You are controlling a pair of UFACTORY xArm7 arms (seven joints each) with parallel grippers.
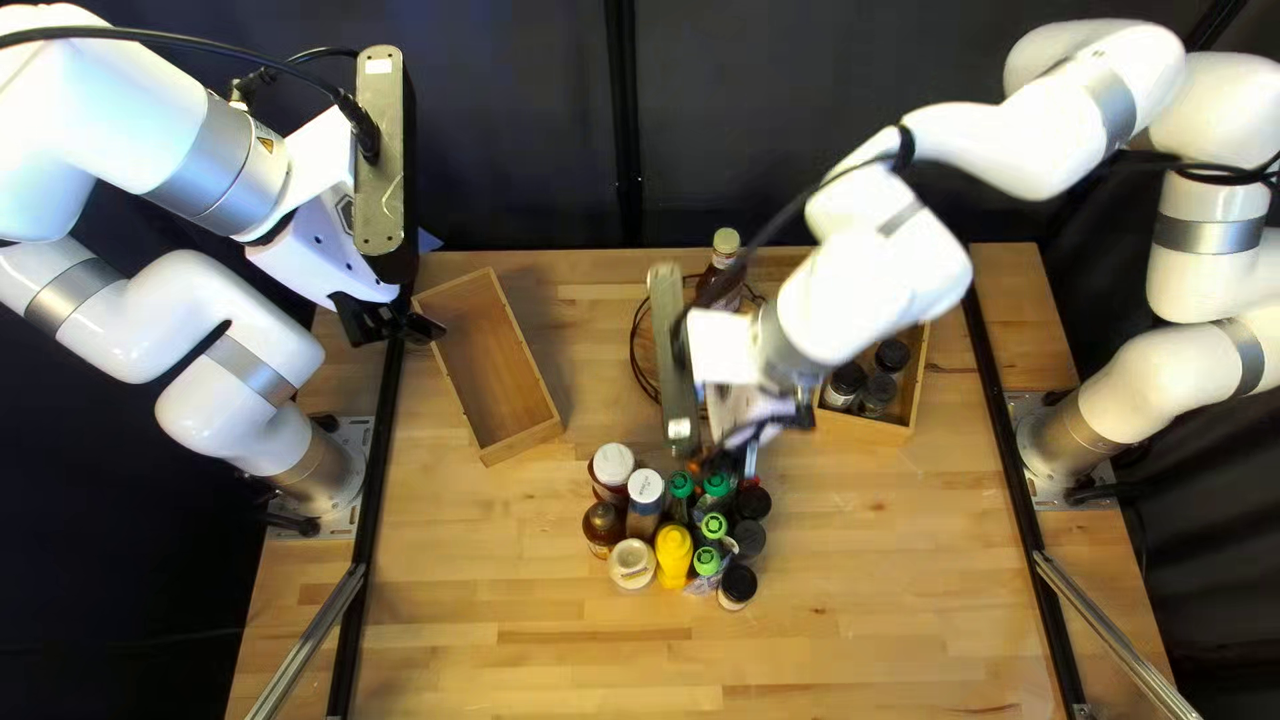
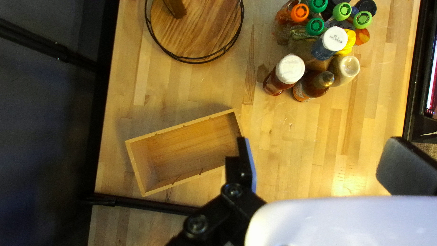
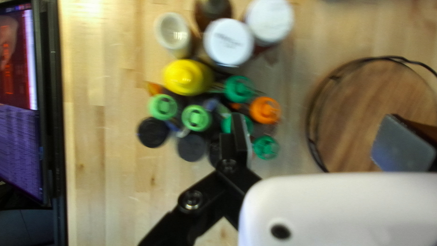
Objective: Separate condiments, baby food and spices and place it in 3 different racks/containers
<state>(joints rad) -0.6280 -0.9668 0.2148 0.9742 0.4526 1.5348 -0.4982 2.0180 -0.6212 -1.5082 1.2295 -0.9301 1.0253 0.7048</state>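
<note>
My left gripper [image 1: 424,328], over the back-left wooden box's [image 1: 491,360] back end, is open with nothing between its fingers; the left wrist view shows the left gripper [image 2: 316,159] beside the bare-floored box [image 2: 191,148]. My right gripper [image 1: 754,438] is at the back edge of the bottle cluster; in the right wrist view the right gripper [image 3: 318,142] stands open and empty, one finger over green-capped pouches [image 3: 239,89]. Clustered there are a yellow bottle [image 1: 674,555], white-capped bottles [image 1: 646,488], green-capped pouches [image 1: 715,527] and black-lidded jars [image 1: 738,586]. Another wooden box [image 1: 867,427] holds black-lidded jars [image 1: 891,356].
A round wooden rack with a wire rim [image 2: 195,32] stands at the table's back, partly hidden by my right arm in the top left view. A dark bottle with a pale cap [image 1: 726,243] rises there. A monitor [image 3: 18,109] stands beyond the near edge.
</note>
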